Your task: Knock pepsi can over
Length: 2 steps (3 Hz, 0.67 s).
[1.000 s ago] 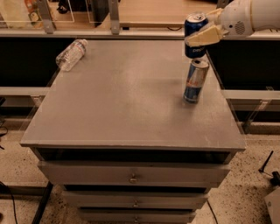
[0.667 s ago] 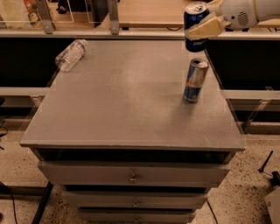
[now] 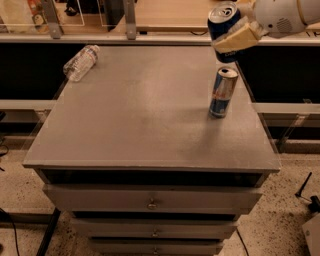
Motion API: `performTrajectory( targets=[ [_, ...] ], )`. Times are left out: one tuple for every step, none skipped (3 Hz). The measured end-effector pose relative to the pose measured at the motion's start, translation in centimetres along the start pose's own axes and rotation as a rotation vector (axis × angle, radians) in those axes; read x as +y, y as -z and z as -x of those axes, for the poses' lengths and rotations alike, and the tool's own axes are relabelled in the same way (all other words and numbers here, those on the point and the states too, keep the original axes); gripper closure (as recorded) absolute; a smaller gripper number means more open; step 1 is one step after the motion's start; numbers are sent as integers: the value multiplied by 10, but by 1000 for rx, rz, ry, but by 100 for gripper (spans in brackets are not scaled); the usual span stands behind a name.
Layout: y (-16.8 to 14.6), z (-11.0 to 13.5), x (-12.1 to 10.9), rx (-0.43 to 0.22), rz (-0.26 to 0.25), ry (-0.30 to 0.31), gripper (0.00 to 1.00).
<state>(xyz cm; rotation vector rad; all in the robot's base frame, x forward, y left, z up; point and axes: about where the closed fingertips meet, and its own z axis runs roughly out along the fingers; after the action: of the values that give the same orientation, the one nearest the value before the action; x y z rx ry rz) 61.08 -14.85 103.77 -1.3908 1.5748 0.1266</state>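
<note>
The pepsi can (image 3: 222,22), stout and dark blue with a silver top, hangs tilted in the air above the table's far right corner. My gripper (image 3: 226,31) comes in from the top right on a white arm (image 3: 280,17). It is shut on the can, with one tan finger (image 3: 235,38) across the can's lower front. The can sits just above and behind the slim blue-and-silver can (image 3: 222,92), which stands upright on the grey table (image 3: 145,115) near its right edge.
A clear plastic water bottle (image 3: 81,62) lies on its side at the table's far left corner. Drawers (image 3: 150,202) are below the tabletop. A wooden counter (image 3: 170,15) runs behind the table.
The gripper has lifted the pepsi can a little higher above the slim can. The slim can and the bottle have not moved.
</note>
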Motion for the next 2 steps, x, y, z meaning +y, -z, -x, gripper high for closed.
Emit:
performTrajectory(
  targets=[
    [-10,-3,50,19,63,63,100],
    [-10,-3,49,19,62,63,100]
  ],
)
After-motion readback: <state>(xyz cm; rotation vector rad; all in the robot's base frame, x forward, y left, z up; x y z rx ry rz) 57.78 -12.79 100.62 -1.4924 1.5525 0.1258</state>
